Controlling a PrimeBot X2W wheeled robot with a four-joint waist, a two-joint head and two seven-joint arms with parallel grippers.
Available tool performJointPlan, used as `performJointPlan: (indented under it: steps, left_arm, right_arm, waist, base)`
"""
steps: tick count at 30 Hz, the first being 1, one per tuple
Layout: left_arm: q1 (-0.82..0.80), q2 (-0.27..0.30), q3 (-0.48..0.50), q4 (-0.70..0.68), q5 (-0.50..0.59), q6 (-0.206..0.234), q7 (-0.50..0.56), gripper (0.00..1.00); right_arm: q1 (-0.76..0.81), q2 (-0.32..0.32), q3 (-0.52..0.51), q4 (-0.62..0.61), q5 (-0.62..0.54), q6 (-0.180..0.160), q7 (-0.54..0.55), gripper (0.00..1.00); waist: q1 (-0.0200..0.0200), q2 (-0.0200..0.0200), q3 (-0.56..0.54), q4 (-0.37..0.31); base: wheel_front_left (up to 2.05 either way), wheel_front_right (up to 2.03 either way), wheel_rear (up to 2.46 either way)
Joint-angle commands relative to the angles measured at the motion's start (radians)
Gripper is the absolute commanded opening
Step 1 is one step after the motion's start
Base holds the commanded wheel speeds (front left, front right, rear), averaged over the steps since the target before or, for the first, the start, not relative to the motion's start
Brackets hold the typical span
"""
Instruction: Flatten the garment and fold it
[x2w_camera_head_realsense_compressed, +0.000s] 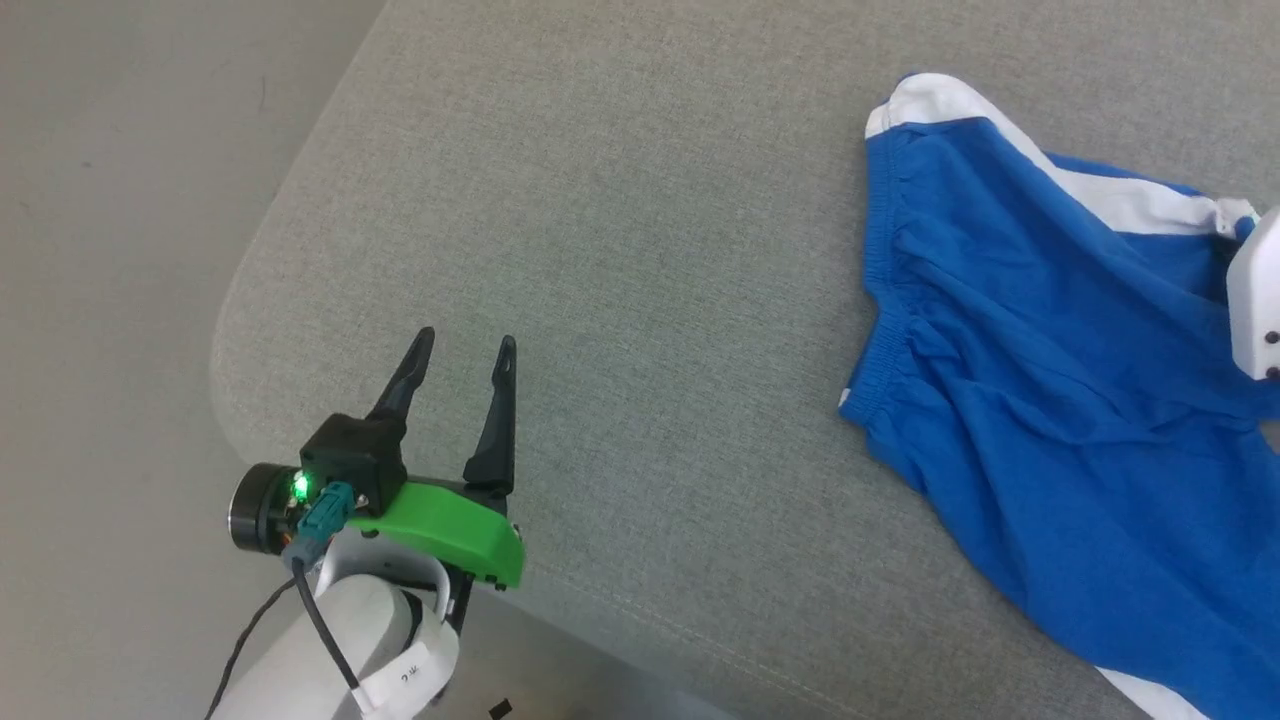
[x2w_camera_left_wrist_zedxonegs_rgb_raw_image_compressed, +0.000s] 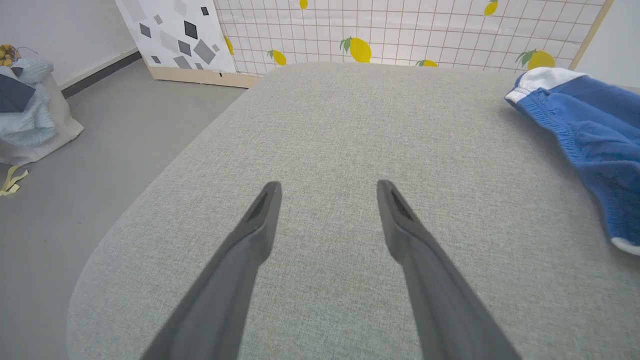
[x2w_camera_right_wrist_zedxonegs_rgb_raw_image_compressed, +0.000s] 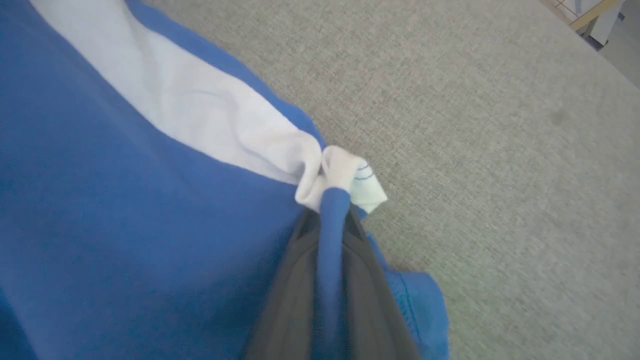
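Note:
The garment (x2w_camera_head_realsense_compressed: 1040, 340), bright blue shorts with a white side stripe and gathered waistband, lies rumpled on the right side of the grey cushion (x2w_camera_head_realsense_compressed: 640, 220). My right gripper (x2w_camera_right_wrist_zedxonegs_rgb_raw_image_compressed: 330, 220) is shut on a bunched edge of the garment (x2w_camera_right_wrist_zedxonegs_rgb_raw_image_compressed: 125, 210) where the blue cloth meets the white stripe; cloth is pinched between its dark fingers (x2w_camera_right_wrist_zedxonegs_rgb_raw_image_compressed: 295, 280). Its pale wrist housing (x2w_camera_head_realsense_compressed: 1255, 300) shows at the right edge of the head view. My left gripper (x2w_camera_head_realsense_compressed: 466, 348) stands open over bare cushion at the lower left, well away from the garment (x2w_camera_left_wrist_zedxonegs_rgb_raw_image_compressed: 590, 130). In its own wrist view the left gripper (x2w_camera_left_wrist_zedxonegs_rgb_raw_image_compressed: 327, 187) holds nothing.
The cushion's rounded corner (x2w_camera_head_realsense_compressed: 235, 330) drops to grey floor (x2w_camera_head_realsense_compressed: 110, 250) on the left. Beyond the cushion stand a lemon-print grid panel (x2w_camera_left_wrist_zedxonegs_rgb_raw_image_compressed: 400, 30) and a bag of clothes (x2w_camera_left_wrist_zedxonegs_rgb_raw_image_compressed: 27, 110) on the floor.

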Motion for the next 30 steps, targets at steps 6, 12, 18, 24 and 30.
performJointPlan:
  steps: [6,12,18,24,30]
  left_arm:
    - [0.0,0.012,0.002,0.014,0.003,-0.012,-0.001,1.0]
    - [0.012,0.029,-0.004,0.006,-0.001,-0.015,0.017,1.0]
    - [-0.001,0.032,-0.009,-0.022,0.0,-0.016,0.025,1.0]
    - [-0.03,0.015,-0.017,-0.038,0.006,-0.021,0.022,1.0]
    - [-0.046,-0.002,-0.018,-0.028,0.01,-0.026,0.014,1.0]
  right_arm:
    - [0.003,0.02,-0.074,-0.011,-0.001,-0.002,-0.159,0.0]
    - [0.011,0.014,-0.184,-0.044,-0.034,-0.002,-0.197,0.0]
    - [-0.019,-0.017,-0.25,-0.054,-0.096,-0.002,-0.165,0.0]
    - [-0.143,-0.104,-0.221,0.058,-0.215,-0.002,-0.177,0.0]
    - [-0.208,-0.091,-0.199,0.208,-0.297,-0.002,-0.205,1.0]
  waist:
    - [0.0,0.0,-0.088,-0.081]
    - [0.0,0.0,-0.125,-0.126]
    - [0.0,0.0,-0.083,-0.124]
    - [0.0,0.0,0.02,-0.075]
    - [0.0,0.0,0.044,-0.058]
  base:
    - [0.0,0.0,0.0]
    - [0.0,0.0,0.0]
    - [0.0,0.0,0.0]
    - [0.0,0.0,0.0]
    - [0.0,0.0,0.0]
